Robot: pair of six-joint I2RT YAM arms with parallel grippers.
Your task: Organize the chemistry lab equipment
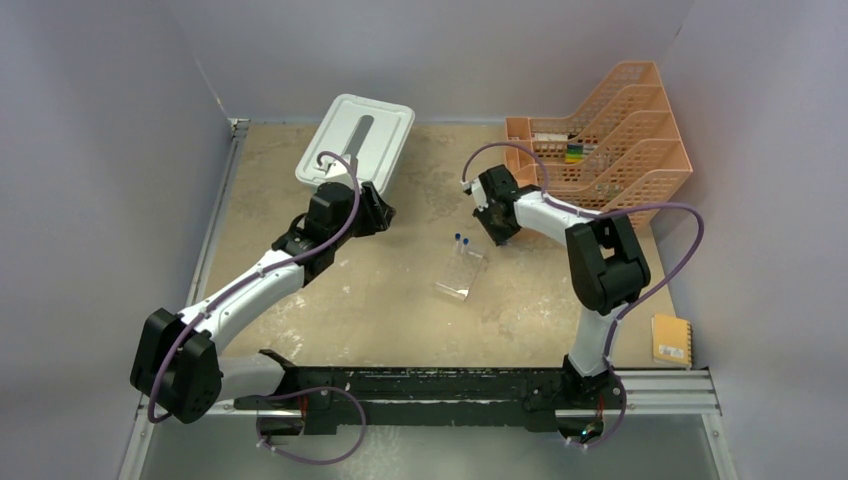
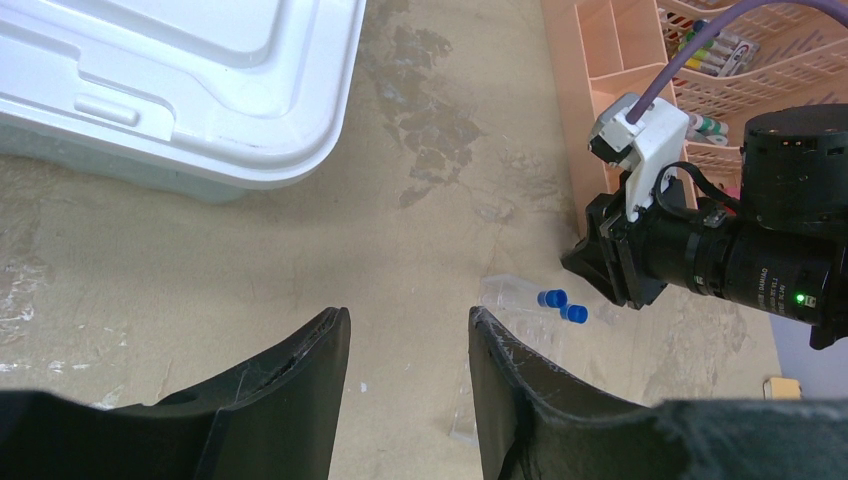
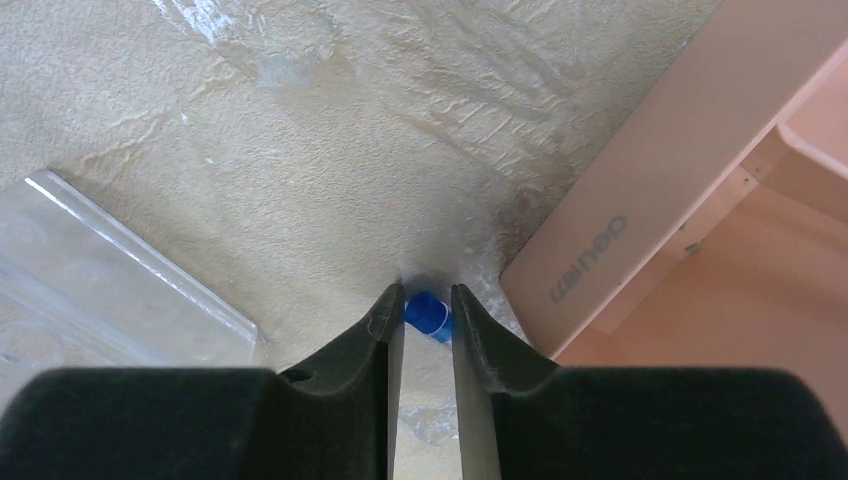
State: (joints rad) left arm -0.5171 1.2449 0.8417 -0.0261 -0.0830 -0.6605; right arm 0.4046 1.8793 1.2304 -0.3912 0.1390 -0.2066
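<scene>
A clear rack (image 1: 460, 274) lies mid-table with two blue-capped tubes (image 1: 462, 240) in its far end; the left wrist view shows their caps (image 2: 562, 305) too. My right gripper (image 1: 497, 232) is low over the table between the rack and the orange tray. Its fingertips (image 3: 428, 300) stand on both sides of the cap of another blue-capped tube (image 3: 425, 314) lying on the table. The rack's edge (image 3: 110, 290) lies to its left. My left gripper (image 1: 385, 212) hovers open near the white box, with only bare table between its fingers (image 2: 410, 320).
A white lidded box (image 1: 356, 140) sits at the back left. The orange mesh tiered tray (image 1: 610, 140), holding a few small items, stands at the back right, with its base (image 3: 680, 200) close to my right fingers. A small yellow notebook (image 1: 671, 340) lies near the right front.
</scene>
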